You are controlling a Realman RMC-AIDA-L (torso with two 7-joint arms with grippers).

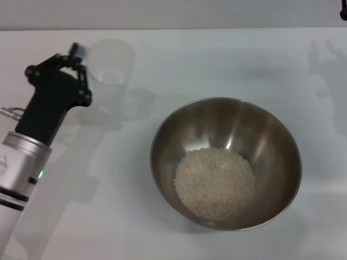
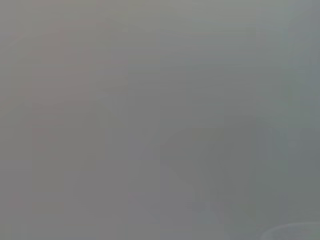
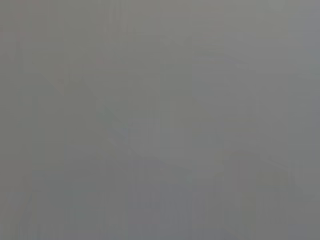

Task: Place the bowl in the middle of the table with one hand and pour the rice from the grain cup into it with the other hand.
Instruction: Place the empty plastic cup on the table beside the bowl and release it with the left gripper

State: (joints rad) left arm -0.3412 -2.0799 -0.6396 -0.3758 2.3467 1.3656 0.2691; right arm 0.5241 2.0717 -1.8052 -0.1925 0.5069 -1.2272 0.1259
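The steel bowl point(image 1: 271, 135) stands on the white table point(image 1: 227, 59), right of the middle, with a heap of rice point(image 1: 214, 183) in its bottom. The translucent grain cup point(image 1: 111, 67) is held in the air at the far left and looks empty. My left gripper point(image 1: 76, 52) reaches in from the near left. Its fingertips meet at the cup's left side, shut on the handle there. Only a black bit of my right gripper point(image 1: 343, 10) shows, at the far right corner. Both wrist views are plain grey and show nothing definite.
The table's far edge point(image 1: 173, 28) runs along the top of the head view. My left arm point(image 1: 21, 162) lies over the near left of the table. Nothing else stands on the table.
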